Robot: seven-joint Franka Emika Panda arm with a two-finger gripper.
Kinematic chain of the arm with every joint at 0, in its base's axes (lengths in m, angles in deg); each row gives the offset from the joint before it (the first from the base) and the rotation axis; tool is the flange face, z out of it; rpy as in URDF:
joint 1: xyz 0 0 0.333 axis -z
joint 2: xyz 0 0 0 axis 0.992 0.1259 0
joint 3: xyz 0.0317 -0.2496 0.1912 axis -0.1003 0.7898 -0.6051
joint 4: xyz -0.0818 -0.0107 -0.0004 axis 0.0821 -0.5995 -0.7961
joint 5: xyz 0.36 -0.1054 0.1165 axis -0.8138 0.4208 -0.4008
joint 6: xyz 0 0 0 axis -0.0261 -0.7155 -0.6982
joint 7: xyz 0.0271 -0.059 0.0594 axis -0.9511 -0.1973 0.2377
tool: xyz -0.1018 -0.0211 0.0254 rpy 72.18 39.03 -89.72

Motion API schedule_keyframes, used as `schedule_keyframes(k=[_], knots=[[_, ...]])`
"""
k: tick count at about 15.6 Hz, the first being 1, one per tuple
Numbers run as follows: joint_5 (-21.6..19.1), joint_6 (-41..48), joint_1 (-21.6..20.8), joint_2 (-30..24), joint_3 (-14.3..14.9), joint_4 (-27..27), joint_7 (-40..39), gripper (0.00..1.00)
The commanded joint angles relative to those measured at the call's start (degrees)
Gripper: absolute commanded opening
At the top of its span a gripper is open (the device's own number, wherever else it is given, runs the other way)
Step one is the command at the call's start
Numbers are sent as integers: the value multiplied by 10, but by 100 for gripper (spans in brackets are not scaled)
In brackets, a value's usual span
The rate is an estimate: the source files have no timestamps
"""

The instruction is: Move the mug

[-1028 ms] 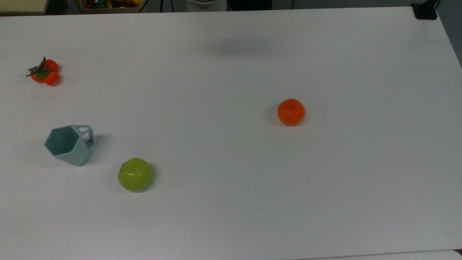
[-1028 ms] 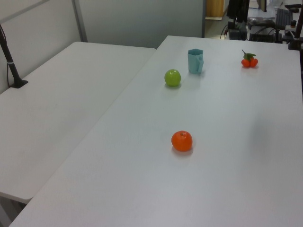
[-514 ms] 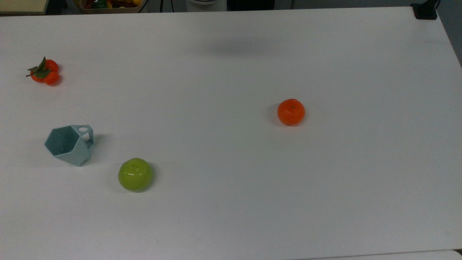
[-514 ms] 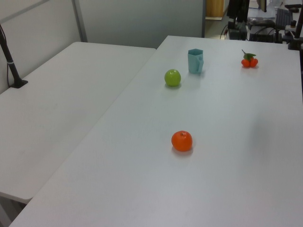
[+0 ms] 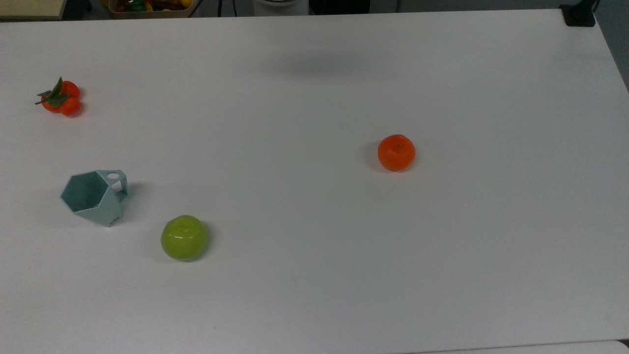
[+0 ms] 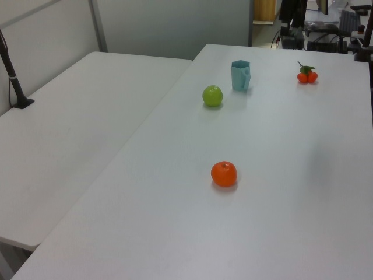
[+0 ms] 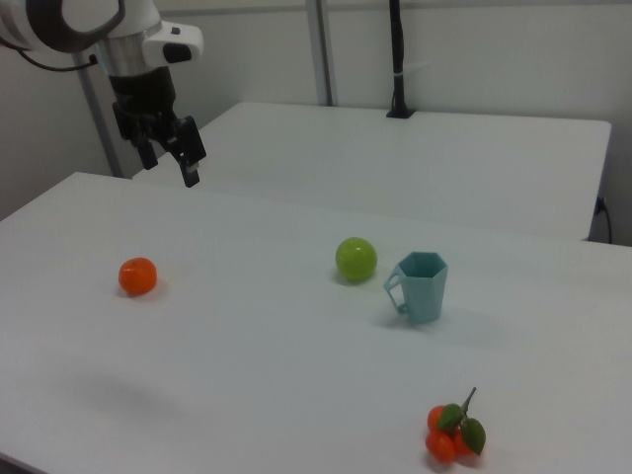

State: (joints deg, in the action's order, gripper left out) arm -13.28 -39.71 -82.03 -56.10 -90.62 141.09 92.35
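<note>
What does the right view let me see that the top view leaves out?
The right view alone has the robot arm's gripper, hanging open high above the table, beyond the single orange, and a second table behind. The top view alone has a bin of colourful items past the table's far edge. Both share the mug, upright, the green apple, the single orange and the leafy bunch of three small oranges.
</note>
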Motion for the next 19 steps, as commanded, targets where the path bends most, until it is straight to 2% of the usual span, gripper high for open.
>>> schedule_keyframes(k=[1,4,6,9,11,16,19], knots=[[5,-16,-5,-4,5,8,92,100],[7,-17,-4,3,5,0,155,100],[5,-25,-3,11,5,-4,161,100],[9,-86,5,34,7,-3,223,100],[9,-134,11,42,22,-3,262,100],[35,-186,16,70,38,0,259,100],[36,-220,18,92,61,2,258,100]])
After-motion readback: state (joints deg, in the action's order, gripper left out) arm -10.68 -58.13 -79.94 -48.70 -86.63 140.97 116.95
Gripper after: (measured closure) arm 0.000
